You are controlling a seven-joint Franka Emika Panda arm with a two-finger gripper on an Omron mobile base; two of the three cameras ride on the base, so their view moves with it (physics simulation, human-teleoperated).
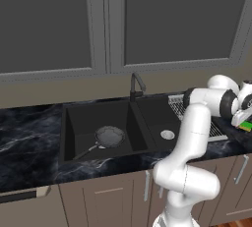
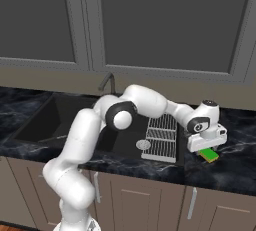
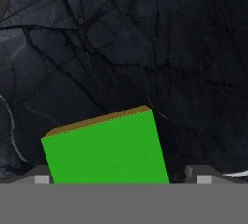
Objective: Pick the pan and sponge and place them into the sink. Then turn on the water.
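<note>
Sponge (image 3: 104, 150) (green face up) is being straddled on the black marble counter (image 3: 121, 48) by the gripper (image 2: 206, 147), jaws spread wide either side; pan (image 1: 109, 136) is lying in the sink's (image 1: 74, 123) left basin.

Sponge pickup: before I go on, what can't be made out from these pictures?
- Pincer grip: in the hand view only the fingertips peek out beside the sponge; contact is unclear.
- Sponge in the left base view: cut off by the right edge, under the hand.
- Sponge in the right base view: partly covered by the hand.
- Pan handle end: dark against the sink.
</note>
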